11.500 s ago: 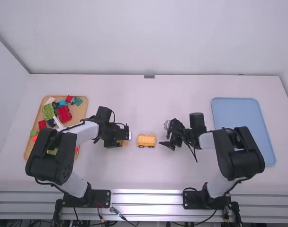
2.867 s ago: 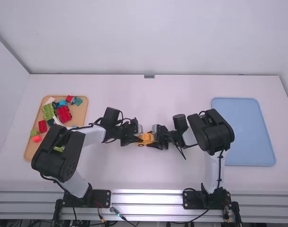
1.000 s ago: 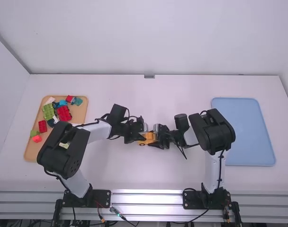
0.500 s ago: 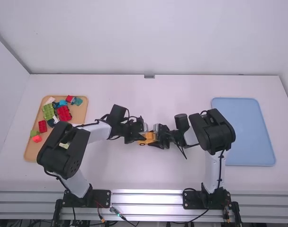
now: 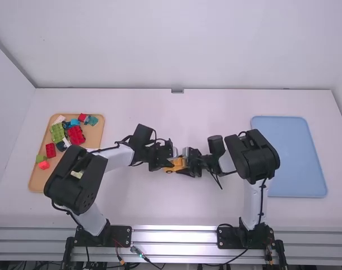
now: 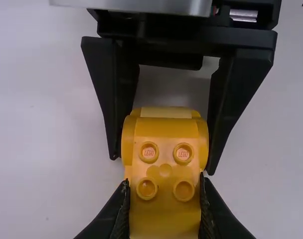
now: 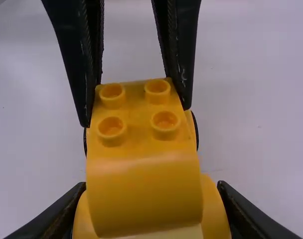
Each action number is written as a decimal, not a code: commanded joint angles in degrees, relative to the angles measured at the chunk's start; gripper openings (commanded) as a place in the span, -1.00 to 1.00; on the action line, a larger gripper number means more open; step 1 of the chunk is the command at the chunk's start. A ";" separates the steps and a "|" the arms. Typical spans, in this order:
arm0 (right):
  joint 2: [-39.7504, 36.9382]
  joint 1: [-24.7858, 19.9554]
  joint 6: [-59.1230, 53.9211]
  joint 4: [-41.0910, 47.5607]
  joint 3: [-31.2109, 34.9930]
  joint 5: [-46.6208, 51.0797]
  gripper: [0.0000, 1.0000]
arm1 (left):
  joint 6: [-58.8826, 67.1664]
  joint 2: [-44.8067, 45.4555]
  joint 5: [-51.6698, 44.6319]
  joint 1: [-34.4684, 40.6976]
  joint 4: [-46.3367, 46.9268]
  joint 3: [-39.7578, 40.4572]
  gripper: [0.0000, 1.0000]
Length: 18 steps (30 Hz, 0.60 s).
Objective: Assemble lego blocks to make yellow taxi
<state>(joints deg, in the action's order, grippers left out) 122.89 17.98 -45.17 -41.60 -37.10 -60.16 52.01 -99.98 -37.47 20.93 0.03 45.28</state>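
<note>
L gripper (image 5: 169, 163) & R gripper (image 5: 185, 167) fingers both clamped on yellow car (image 7: 141, 194), opp. ends, mid surface (image 5: 176, 208). Loose blocks (image 5: 76, 135) in wood-tone tray (image 5: 94, 134), L side.

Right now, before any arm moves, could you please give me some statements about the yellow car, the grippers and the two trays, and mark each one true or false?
1. The left gripper and the right gripper both hold the yellow car. True.
2. The yellow car is resting in the blue tray. False: it is between the grippers, near the middle of the table.
3. A green block and a red block lie in the tan tray. True.
4. The tan tray is on the right arm's side. False: it is on the left arm's side.
5. Four uncovered studs show on the yellow car in the left wrist view. True.
</note>
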 commanded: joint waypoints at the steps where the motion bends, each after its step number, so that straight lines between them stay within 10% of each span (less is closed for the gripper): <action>1: 0.46 1.20 0.20 0.00 -0.50 1.64 0.14 | -1.68 -1.97 4.11 4.70 1.27 -0.42 -0.97; 18: 0.44 1.20 0.37 0.02 -0.48 1.51 0.14 | -1.64 -1.97 5.14 4.52 2.56 -0.28 -0.96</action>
<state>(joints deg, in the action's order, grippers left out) 122.89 17.61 -45.23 -41.60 -37.10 -60.10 51.86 -99.53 -33.98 22.37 1.50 46.24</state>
